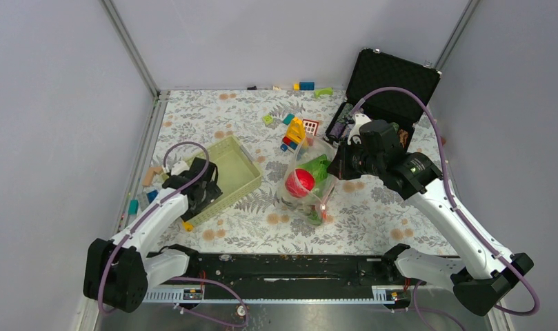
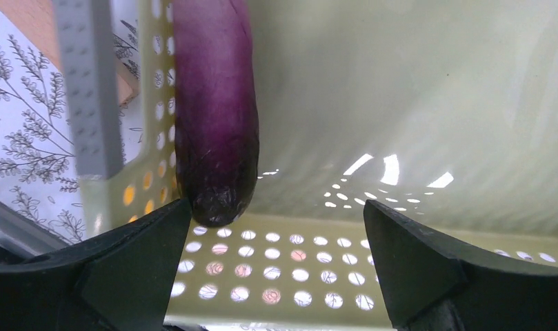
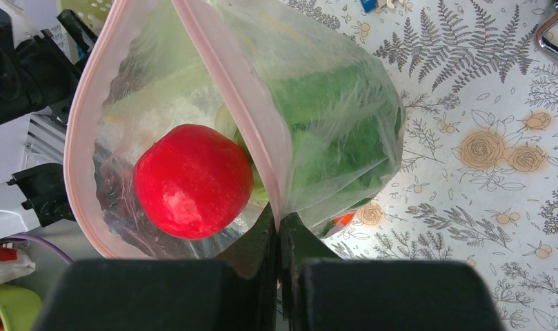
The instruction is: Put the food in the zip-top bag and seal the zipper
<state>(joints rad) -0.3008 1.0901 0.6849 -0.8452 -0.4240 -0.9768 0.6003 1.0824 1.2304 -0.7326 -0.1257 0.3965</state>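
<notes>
The clear zip-top bag point(image 1: 310, 181) stands open mid-table. It holds a red round food point(image 1: 300, 183) and green leafy pieces point(image 1: 318, 166). An orange bit point(image 1: 323, 207) shows at its near end. My right gripper point(image 1: 342, 163) is shut on the bag's mouth edge. In the right wrist view the jaws point(image 3: 279, 224) pinch the pink zipper strip point(image 3: 227, 89), with the red food point(image 3: 193, 181) and the greens point(image 3: 331, 138) inside the bag. My left gripper point(image 1: 203, 189) is open inside the pale green basket point(image 1: 240, 172). A purple eggplant point(image 2: 217, 124) lies just ahead of its left finger point(image 2: 138, 255).
An open black case point(image 1: 393, 83) stands at the back right. Coloured building blocks point(image 1: 295, 131) lie behind the bag and along the back wall. More blocks point(image 1: 150, 176) lie left of the basket. A grey block point(image 2: 90, 89) sits outside the basket wall point(image 2: 400, 103).
</notes>
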